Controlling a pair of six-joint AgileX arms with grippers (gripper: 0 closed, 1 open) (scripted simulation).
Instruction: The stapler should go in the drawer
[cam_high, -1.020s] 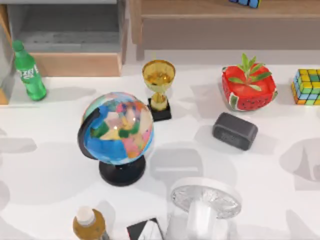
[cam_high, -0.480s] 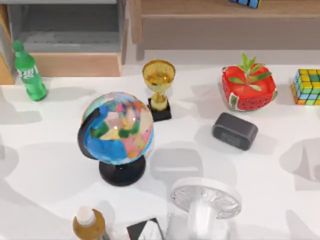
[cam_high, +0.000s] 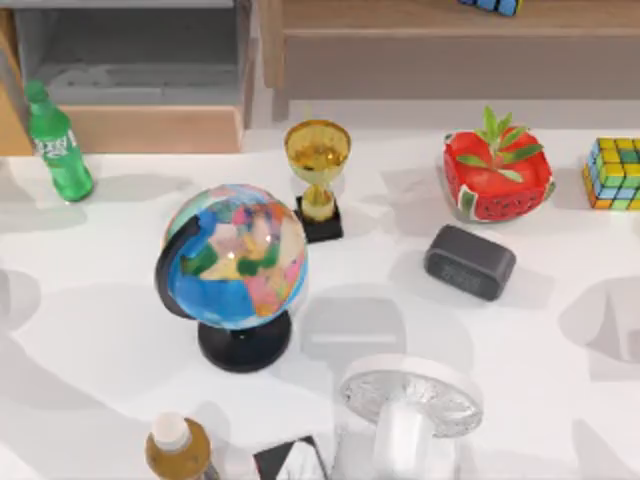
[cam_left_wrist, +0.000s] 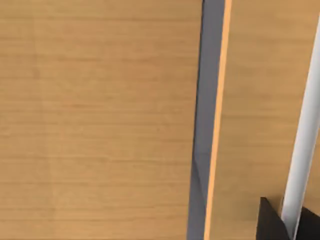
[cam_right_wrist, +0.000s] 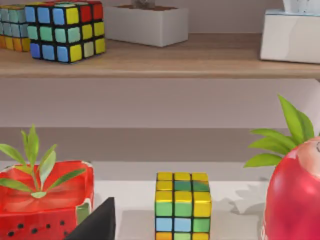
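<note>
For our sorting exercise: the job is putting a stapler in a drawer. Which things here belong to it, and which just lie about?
Job: drawer, open, at the table's far left.
Lying about: green bottle, globe, gold trophy, dark grey block, watermelon planter, colour cube.

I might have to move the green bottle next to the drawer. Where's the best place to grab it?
Probably around the labelled middle of the bottle, coming in level from the top view's lower side. It stands upright with a round body and a narrow neck, and the drawer sits close behind it.
</note>
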